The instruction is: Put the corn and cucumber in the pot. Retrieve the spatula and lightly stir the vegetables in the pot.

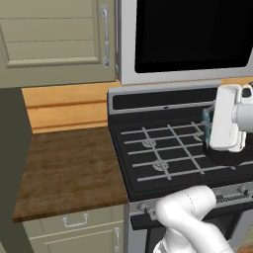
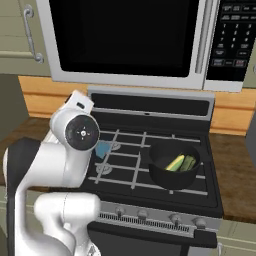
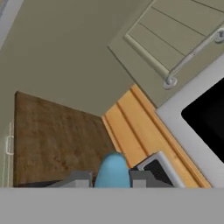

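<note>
Start at the two-finger gripper (image 3: pixel 111 178): in the hand view you see its grey fingertips (image 3: pixel 78 178) set on either side of the small light-blue spatula (image 3: pixel 112 171), clenched on it, with the rounded blue end rising between them. In the left base view the same blue tool shows as a sliver (image 1: pixel 206 123) at the edge of the white hand, held above the right side of the stove; in the right base view a blue patch (image 2: pixel 102 149) shows just beside the white wrist.

Treat the loading step as done: the small yellow corn cob (image 2: pixel 174 163) and the short dark green cucumber (image 2: pixel 188 163) lie side by side, touching, inside the round, low black pot (image 2: pixel 167 180), which stands on a right-hand burner of the black gas stove (image 2: pixel 125 170). The step in hand is therefore retrieval of the spatula, judged complete or nearly so.

Your next move calls for carrying the blade over the pot rim, lowering it among the vegetables, and stirring with small, light strokes so the pot does not slide on the grate.

Beyond the stove, note the brown wooden countertop (image 1: pixel 69 168) to its left, the pale wood backsplash (image 1: pixel 64 106), the olive-green wall cabinet (image 1: pixel 54 39), and the silver microwave with dark door (image 2: pixel 130 40) overhead.
</note>
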Controlling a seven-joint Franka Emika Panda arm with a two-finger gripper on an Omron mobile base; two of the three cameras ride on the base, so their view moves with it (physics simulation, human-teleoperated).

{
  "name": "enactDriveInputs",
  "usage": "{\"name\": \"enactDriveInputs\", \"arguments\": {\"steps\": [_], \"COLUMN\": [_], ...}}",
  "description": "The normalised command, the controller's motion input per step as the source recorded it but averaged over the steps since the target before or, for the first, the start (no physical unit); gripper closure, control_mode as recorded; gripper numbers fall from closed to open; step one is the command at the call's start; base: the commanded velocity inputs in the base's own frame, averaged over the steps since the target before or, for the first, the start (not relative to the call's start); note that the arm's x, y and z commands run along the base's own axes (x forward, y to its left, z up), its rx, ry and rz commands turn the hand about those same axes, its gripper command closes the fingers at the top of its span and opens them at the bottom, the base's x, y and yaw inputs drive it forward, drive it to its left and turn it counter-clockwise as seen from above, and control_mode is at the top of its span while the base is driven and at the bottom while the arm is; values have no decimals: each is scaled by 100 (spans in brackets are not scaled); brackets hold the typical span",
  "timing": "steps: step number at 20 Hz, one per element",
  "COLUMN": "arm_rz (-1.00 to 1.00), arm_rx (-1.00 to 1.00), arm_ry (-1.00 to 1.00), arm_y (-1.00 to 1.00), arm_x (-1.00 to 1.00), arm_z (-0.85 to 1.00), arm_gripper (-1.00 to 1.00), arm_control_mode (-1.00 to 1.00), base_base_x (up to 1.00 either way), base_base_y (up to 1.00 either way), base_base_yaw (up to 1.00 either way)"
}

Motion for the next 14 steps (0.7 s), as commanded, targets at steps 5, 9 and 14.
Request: {"name": "enactDriveInputs", "arguments": {"steps": [5,9,14], "arm_rz": [-18,-12,-6], "arm_rx": [7,9,5], "arm_ry": [-5,-5,-2], "arm_y": [-100,-100,-88], "arm_x": [17,37,57], "arm_z": [-1,-2,-25], "arm_gripper": [100,100,100], "arm_control_mode": [-100,-100,-100], "base_base_x": [0,0,0], "base_base_y": [0,0,0], "base_base_yaw": [0,0,0]}}
